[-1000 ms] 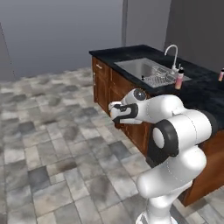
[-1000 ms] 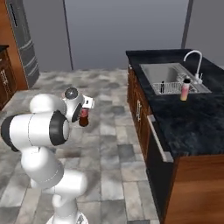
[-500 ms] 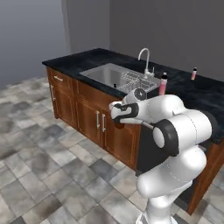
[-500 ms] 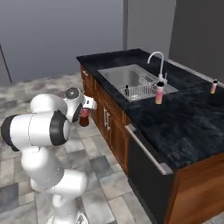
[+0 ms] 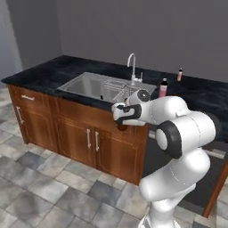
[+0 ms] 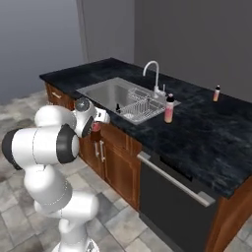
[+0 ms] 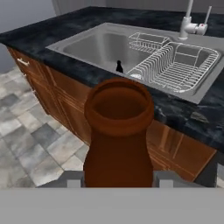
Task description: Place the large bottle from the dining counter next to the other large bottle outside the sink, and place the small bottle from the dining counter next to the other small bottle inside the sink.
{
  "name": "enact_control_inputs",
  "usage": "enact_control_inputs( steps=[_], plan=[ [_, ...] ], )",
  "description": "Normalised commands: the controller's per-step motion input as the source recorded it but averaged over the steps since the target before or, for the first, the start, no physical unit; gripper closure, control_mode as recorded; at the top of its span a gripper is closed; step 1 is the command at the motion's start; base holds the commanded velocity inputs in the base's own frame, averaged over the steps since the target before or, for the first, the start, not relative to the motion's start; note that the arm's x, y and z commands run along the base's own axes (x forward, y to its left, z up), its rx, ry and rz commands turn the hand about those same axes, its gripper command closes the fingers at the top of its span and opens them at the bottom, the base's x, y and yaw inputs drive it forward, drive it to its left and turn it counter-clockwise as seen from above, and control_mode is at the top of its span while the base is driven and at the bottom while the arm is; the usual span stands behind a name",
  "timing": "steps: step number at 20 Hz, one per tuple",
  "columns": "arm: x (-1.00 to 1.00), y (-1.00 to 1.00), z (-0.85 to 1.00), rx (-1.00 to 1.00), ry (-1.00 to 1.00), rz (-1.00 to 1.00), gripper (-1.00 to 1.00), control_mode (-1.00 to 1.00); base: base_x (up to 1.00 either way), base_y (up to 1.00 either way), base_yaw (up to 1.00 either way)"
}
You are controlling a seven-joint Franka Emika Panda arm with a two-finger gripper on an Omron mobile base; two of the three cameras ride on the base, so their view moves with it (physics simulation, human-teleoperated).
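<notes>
Jaws clamping the large bottle (image 7: 118,131), brown neck rising between them. Beyond the jaws: the sink (image 7: 94,46), the other small bottle (image 7: 119,67) standing inside; the other large bottle (image 5: 163,88) standing farther off on the table (image 5: 49,73).

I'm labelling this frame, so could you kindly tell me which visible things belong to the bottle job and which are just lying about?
Job:
large bottle, held in gripper
other large bottle
other small bottle
sink

Lying about:
dish rack
faucet
small bottle on far counter
cabinet doors
</notes>
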Motion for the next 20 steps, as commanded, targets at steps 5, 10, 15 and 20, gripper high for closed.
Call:
enact_control_inputs(
  steps=[5, 10, 15, 20],
  plan=[
    [0.00, 0.00, 0.00, 0.00, 0.00, 0.00, 1.00, 1.00, 0.31, 0.60, -0.49],
    [0.00, 0.00, 0.00, 0.00, 0.00, 0.00, 1.00, 1.00, 0.34, 0.22, -0.45],
    [0.00, 0.00, 0.00, 0.00, 0.00, 0.00, 1.00, 1.00, 0.34, 0.24, -0.31],
    [0.00, 0.00, 0.00, 0.00, 0.00, 0.00, 1.00, 1.00, 0.52, 0.27, -0.24]
  ],
)
